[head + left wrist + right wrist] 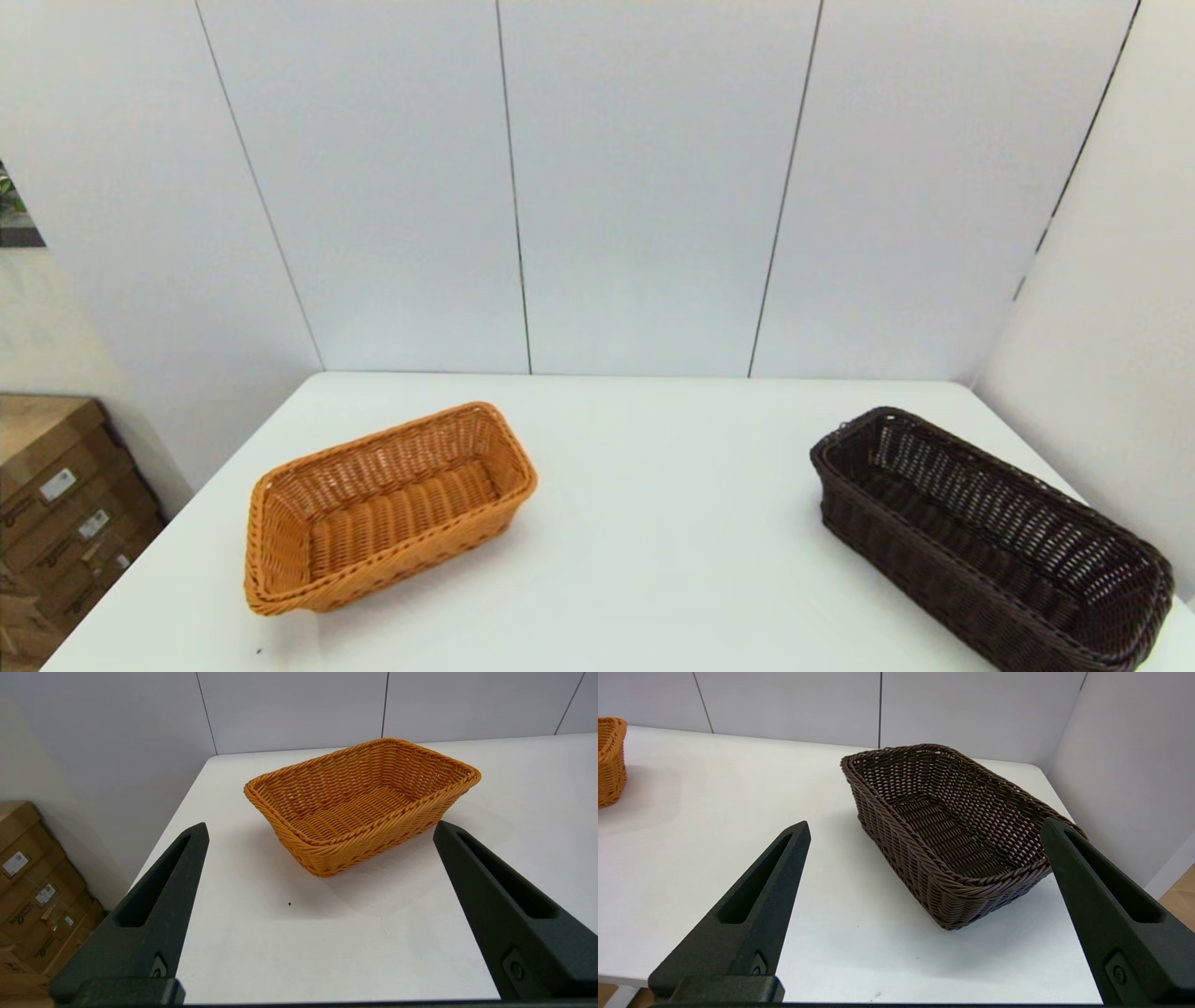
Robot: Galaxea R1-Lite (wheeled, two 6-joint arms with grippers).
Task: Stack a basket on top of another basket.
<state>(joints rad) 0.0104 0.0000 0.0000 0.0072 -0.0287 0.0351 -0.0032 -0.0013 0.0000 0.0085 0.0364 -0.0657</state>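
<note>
The dark basket point(990, 537) sits on the counter's point(653, 560) right side, well apart from the orange basket point(387, 509) on the left. Nothing is lifted yet. The right pincer point(924, 828) and left pincer point(320, 828) hover released; next, I judge, the right must grip the dark rim.

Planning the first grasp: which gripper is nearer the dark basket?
Right. The right gripper hangs open just short of the dark basket, facing it. The left gripper faces the orange basket on the table's left side.
</note>
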